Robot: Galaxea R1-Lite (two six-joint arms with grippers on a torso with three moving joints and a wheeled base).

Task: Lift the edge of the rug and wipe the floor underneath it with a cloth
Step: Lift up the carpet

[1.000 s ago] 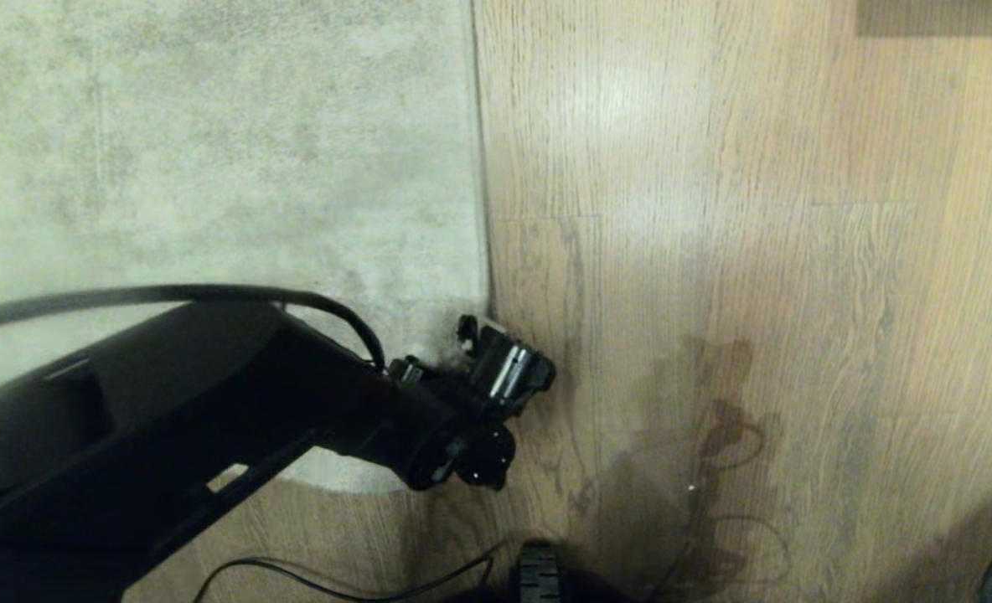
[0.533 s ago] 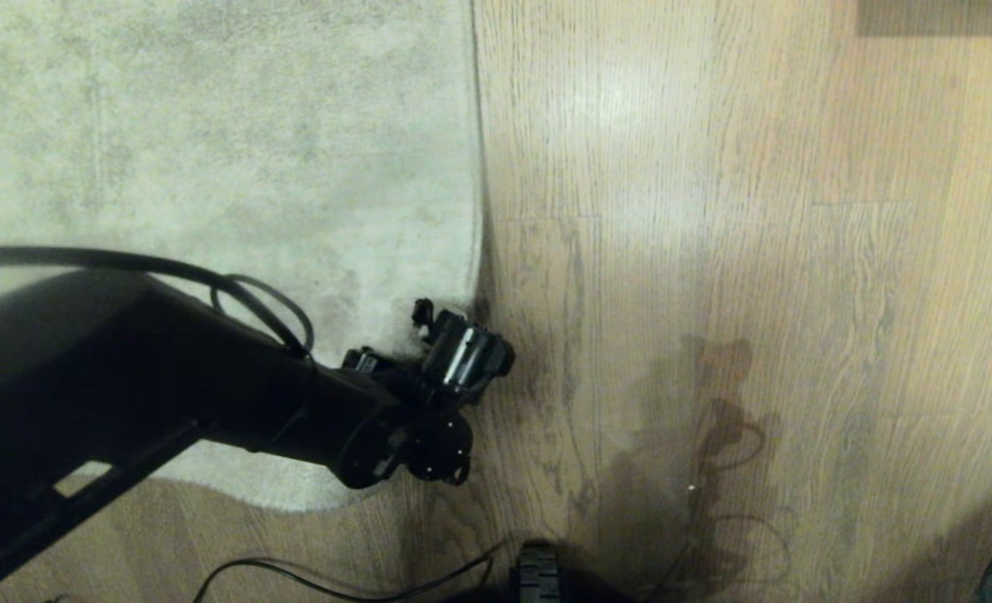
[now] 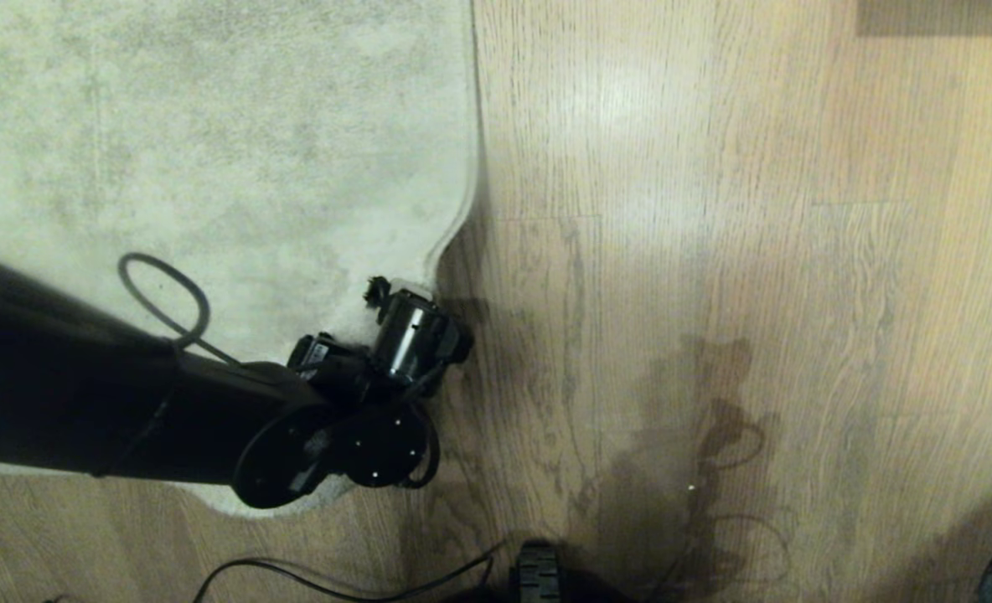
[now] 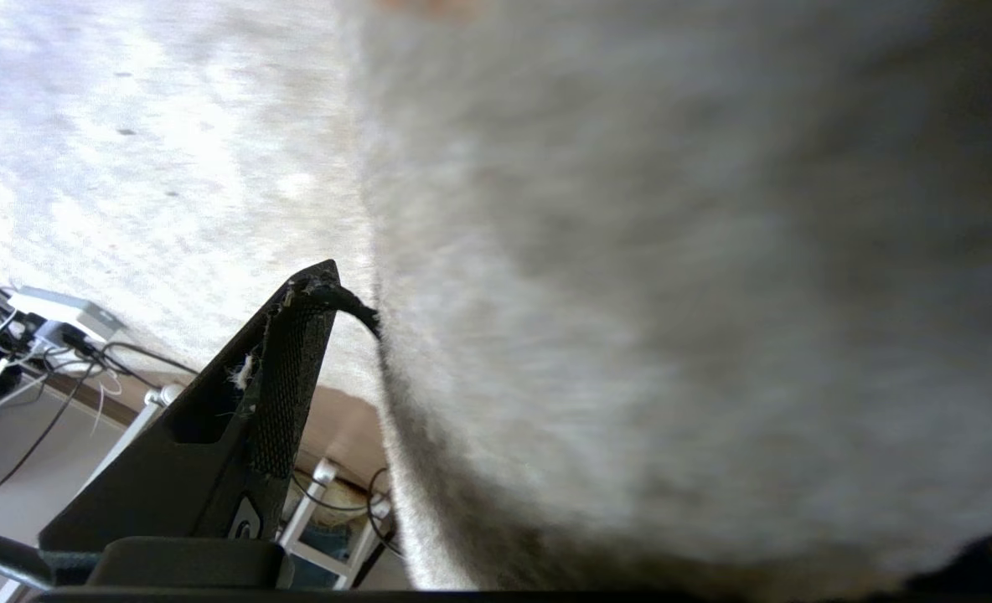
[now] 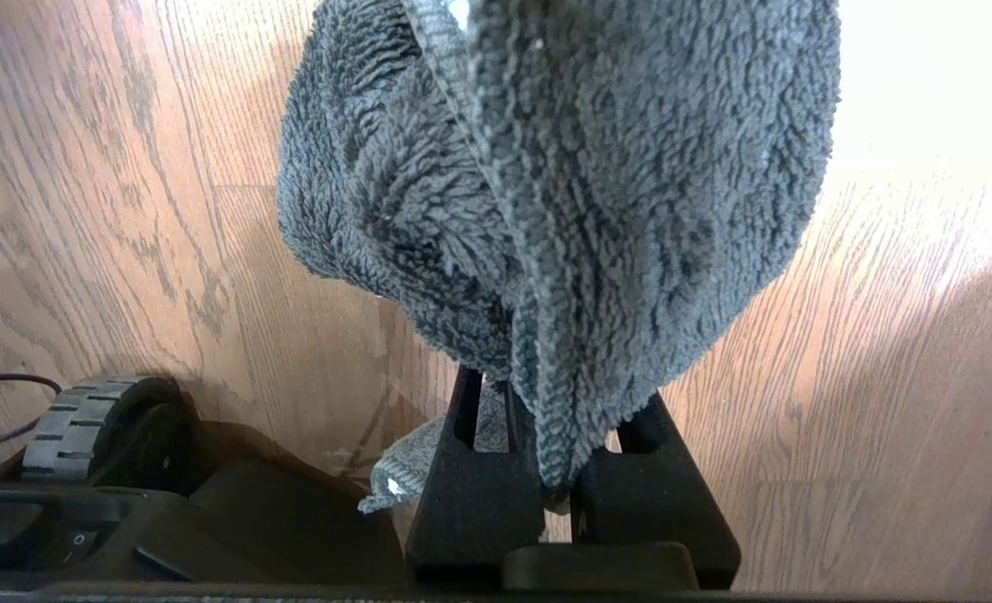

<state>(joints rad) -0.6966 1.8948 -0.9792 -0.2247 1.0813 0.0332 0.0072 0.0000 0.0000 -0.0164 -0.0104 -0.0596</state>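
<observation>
Rug edge (image 3: 454, 226): corner pulled inward and raised off the floor (image 3: 714, 251), at 10 o'clock of centre in my head view.
Left gripper (image 3: 416, 331): jaws wide, at the lifted corner; arm reaches in from 8 o'clock.
Right gripper (image 5: 559, 494): clamped on the cloth (image 5: 563, 184), held above bare planks.

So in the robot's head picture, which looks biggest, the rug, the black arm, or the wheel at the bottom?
Largest to smallest as they look in the head view:
1. the rug
2. the left arm, though it sits nearer the camera, so it looks bigger than it really is
3. the wheel, only partly in view
</observation>
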